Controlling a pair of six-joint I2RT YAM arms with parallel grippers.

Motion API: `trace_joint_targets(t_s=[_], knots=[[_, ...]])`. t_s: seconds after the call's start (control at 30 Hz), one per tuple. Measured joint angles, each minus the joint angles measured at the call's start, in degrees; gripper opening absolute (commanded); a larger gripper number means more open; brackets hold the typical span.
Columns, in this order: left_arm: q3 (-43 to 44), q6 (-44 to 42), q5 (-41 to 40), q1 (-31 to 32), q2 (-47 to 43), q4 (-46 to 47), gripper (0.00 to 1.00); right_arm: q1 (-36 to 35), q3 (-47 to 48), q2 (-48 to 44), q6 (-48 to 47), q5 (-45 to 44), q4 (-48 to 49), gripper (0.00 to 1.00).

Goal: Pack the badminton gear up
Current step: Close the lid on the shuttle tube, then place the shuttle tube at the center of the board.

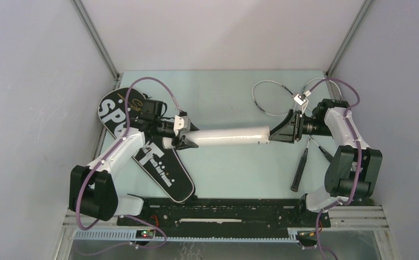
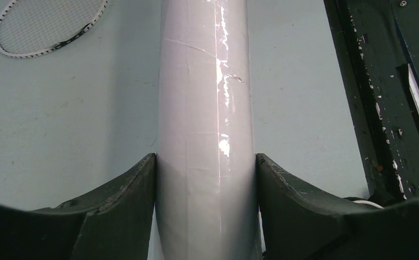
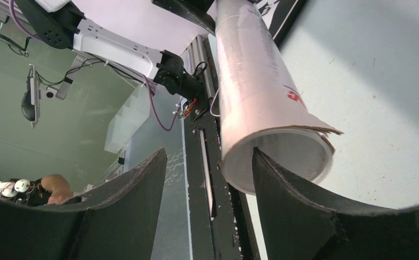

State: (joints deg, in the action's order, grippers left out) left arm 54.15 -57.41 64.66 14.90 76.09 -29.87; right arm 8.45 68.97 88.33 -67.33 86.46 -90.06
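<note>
Left gripper (image 2: 206,157) is clamping the white tube (image 1: 229,135) level, guessing so its 3 o'clock mouth is facing the part-open right gripper (image 3: 208,154).

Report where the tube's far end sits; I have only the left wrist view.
Observer: The tube ends at the right gripper, whose jaws stand open, not clamped on it.
Operator: Say whether that end is capped.
Observer: It is open. The right wrist view looks into its mouth, with one finger in front of the rim.
Operator: Locate the bag.
Observer: The bag lies flat on the left, under the left arm.
</note>
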Motion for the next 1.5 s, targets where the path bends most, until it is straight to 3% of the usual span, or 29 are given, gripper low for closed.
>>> trace_joint_targets(t_s=[0.2,0.87,1.23,1.5], knots=[[2.16,-0.09,1.57,0.37,0.87,-0.26,0.21,2.91,0.0,2.43,-0.35,-0.48,-0.04,0.69],[2.67,-0.11,1.77,0.48,1.77,-0.92,0.22,2.23,0.0,3.89,-0.98,-1.31,0.46,0.7],[6.21,-1.51,0.61,0.68,6.19,-1.62,0.18,9.77,1.66,3.82,-0.9,-1.99,0.28,0.7],[7.28,3.52,-4.59,0.5,8.72,2.97,0.27,13.44,3.1,2.47,-0.72,-2.47,0.28,0.7]])
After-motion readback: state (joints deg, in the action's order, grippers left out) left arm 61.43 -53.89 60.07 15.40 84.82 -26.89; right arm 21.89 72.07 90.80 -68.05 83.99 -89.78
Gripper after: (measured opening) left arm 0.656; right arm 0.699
